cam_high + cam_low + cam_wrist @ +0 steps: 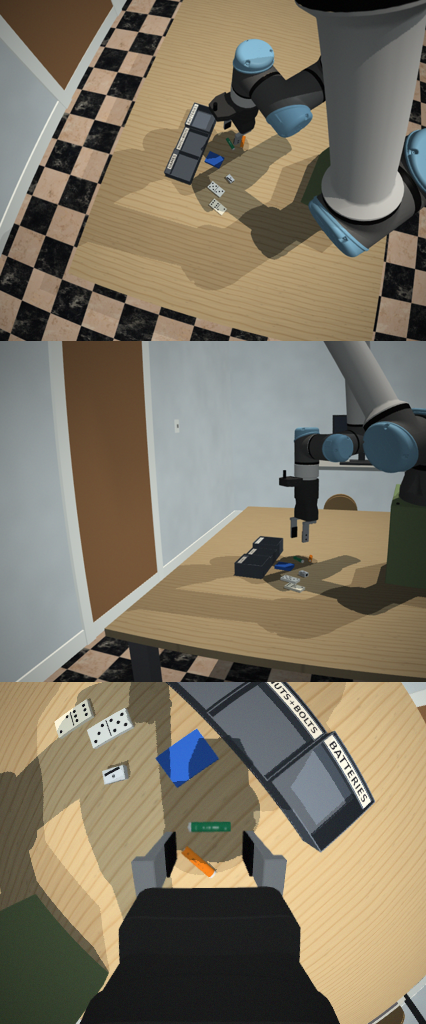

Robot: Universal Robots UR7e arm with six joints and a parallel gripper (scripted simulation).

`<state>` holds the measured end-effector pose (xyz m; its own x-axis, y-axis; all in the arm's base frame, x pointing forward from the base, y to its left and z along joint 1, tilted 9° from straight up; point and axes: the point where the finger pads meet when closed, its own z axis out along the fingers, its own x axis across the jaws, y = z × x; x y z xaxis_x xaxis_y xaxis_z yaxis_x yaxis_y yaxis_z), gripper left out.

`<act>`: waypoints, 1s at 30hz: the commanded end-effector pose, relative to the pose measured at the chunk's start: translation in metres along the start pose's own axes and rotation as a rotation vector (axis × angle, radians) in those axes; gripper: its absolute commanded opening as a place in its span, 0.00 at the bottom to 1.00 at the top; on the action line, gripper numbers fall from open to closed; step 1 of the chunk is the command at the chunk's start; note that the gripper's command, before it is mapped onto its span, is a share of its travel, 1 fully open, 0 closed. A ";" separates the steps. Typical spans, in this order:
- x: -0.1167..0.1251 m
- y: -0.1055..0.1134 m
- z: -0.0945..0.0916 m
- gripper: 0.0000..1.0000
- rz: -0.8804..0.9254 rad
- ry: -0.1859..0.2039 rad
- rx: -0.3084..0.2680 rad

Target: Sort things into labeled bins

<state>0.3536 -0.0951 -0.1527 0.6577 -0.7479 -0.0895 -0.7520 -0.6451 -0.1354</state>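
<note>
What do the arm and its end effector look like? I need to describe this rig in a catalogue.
The arm has pale grey tubular links, dark grey joint housings and light blue round caps. A silver band sits above the black, boxy end effector. Its two flat grey fingers carry black inner pads. No cables or markings show.

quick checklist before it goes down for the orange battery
1. Gripper open and holding nothing: ok.
2. Orange battery between the fingers in the wrist view: ok, though it lies nearer one finger.
3. Gripper above the table, not touching anything: ok in the exterior view.
4. Green battery clear of the closing path: cannot tell; it lies apart from the orange one but close.
5. BATTERIES bin standing on the table with nothing seen inside: ok.
6. Battery's long axis square to the fingers: not ok, it lies at a slant.
</note>
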 end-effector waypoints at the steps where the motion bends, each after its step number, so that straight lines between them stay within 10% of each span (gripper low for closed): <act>1: 0.000 -0.001 0.000 1.00 0.000 0.001 0.000; 30: 0.000 -0.001 0.012 1.00 0.000 0.001 0.000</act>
<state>0.3543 -0.0936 -0.1567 0.6578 -0.7479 -0.0892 -0.7520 -0.6452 -0.1354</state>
